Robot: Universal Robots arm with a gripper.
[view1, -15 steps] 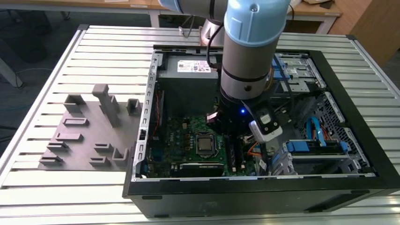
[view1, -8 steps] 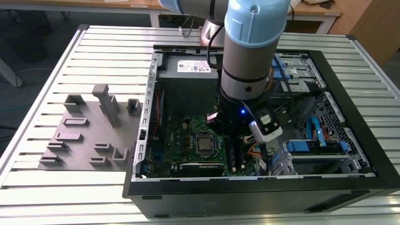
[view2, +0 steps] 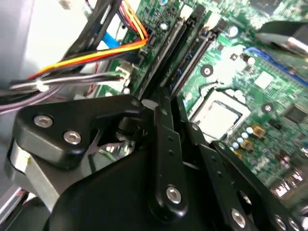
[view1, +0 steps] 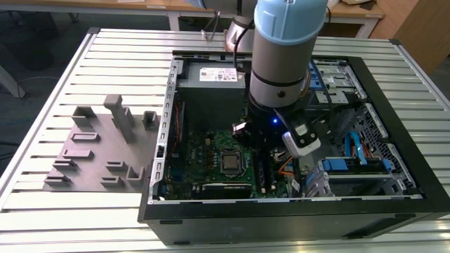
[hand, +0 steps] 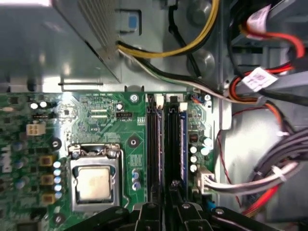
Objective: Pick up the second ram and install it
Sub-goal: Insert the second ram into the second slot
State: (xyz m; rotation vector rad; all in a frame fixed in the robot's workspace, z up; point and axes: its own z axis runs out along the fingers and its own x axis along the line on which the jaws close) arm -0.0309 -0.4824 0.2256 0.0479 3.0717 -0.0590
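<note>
Evidently, in the exterior view the arm stands near-vertical inside the open computer case (view1: 160,132), its gripper (view1: 258,141) low over the motherboard (view1: 204,153). In the second wrist view the jaws look drawn together over the memory slots (view2: 180,43). In the first wrist view the second ram (hand: 183,139) sits in a slot just beside the fingers (hand: 185,211); seating it well calls for straight, even downward pressure.

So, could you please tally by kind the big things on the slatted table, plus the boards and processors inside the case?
Open computer case: 1
Grey fixture plate: 1
Green motherboard: 1
Processor: 1
Total: 4
</note>
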